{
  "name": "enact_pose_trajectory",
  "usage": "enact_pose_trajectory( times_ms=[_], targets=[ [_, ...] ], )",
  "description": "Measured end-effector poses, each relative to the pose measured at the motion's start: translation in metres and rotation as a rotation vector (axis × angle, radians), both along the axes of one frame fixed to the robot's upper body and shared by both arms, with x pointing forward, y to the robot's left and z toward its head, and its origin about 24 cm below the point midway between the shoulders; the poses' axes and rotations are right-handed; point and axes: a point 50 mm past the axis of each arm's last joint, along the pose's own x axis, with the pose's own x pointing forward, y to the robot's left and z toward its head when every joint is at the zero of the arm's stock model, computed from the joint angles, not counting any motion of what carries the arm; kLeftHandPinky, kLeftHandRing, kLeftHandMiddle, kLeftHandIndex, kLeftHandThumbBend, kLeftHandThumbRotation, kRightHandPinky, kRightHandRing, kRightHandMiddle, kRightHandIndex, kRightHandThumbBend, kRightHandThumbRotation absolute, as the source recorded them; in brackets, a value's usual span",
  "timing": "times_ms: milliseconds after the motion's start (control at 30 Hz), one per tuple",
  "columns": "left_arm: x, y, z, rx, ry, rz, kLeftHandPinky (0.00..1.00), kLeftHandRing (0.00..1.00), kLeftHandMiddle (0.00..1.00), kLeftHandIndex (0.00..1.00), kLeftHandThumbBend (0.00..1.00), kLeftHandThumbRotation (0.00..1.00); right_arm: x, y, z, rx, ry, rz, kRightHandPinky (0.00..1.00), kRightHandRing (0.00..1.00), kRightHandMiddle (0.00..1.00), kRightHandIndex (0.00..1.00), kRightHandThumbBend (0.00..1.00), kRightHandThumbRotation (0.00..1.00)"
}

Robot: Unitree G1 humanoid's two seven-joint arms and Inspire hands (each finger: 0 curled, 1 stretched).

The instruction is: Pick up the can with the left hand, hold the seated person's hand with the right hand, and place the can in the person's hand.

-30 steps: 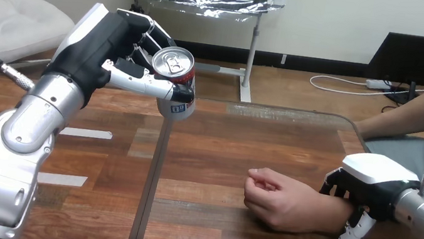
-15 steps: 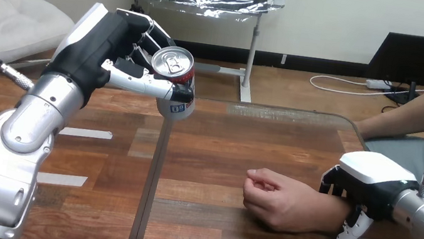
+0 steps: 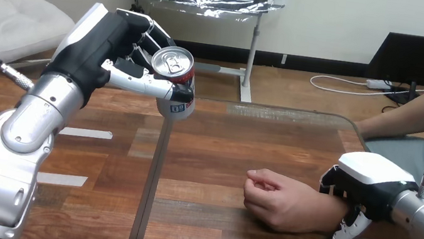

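left hand [image 3: 103, 46]: can [image 3: 174, 65] unmoved | right hand [image 3: 375, 176]: tighter round person's wrist [image 3: 323, 209]

Seemingly a robotics lab: white tape marks [image 3: 85, 133] stuck on the wooden table [image 3: 222, 159].

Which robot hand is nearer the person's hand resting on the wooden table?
Right. The right robot hand curls round the wrist just behind the person's hand; the left robot hand holds the red-and-white metal can raised far off to the left.
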Motion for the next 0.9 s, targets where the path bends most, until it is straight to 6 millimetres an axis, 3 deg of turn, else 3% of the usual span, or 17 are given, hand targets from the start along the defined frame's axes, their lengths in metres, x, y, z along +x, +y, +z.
enact_pose_trajectory(
  times_ms=[900],
  targets=[
    [0.0000, 0.0001, 0.0002, 0.003, -0.004, 0.003, 0.28, 0.33, 0.39, 0.41, 0.68, 0.00, -0.0007, -0.0012, 0.0005, 0.037, 0.000, -0.009, 0.30, 0.35, 0.41, 0.42, 0.72, 0.13]
  ],
)
